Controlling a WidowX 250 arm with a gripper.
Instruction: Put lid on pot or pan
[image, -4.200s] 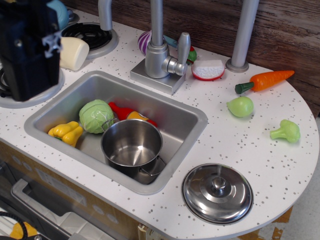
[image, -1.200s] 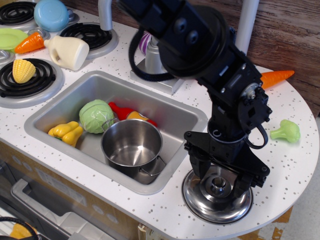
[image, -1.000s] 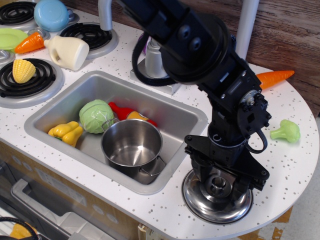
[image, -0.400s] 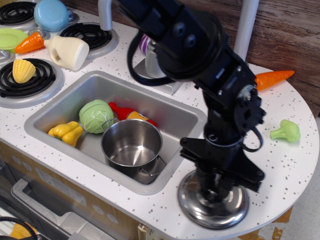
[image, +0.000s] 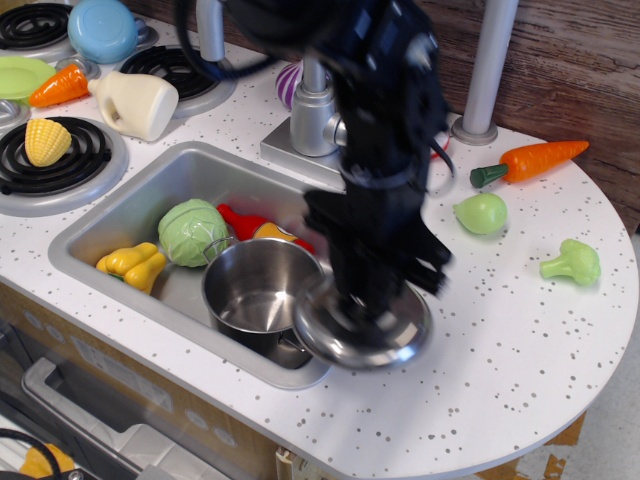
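The steel pot (image: 258, 292) stands upright and uncovered in the sink (image: 120, 210), at its front right. My black gripper (image: 368, 300) is shut on the knob of the round steel lid (image: 362, 332) and holds it in the air, slightly tilted, over the sink's front right corner. The lid's left edge overlaps the pot's right rim in this view. The picture is blurred around the gripper, and the knob is hidden by the fingers.
In the sink with the pot lie a green cabbage (image: 192, 232), a yellow pepper (image: 131, 265) and a red vegetable (image: 250, 224). The faucet (image: 318, 110) stands behind. A carrot (image: 530, 160), a pear (image: 481, 213) and broccoli (image: 573, 262) lie on the right counter.
The gripper came down on the lid at the front right counter, shut on its knob, lifted it and carried it left toward the pot. The pot has not moved.
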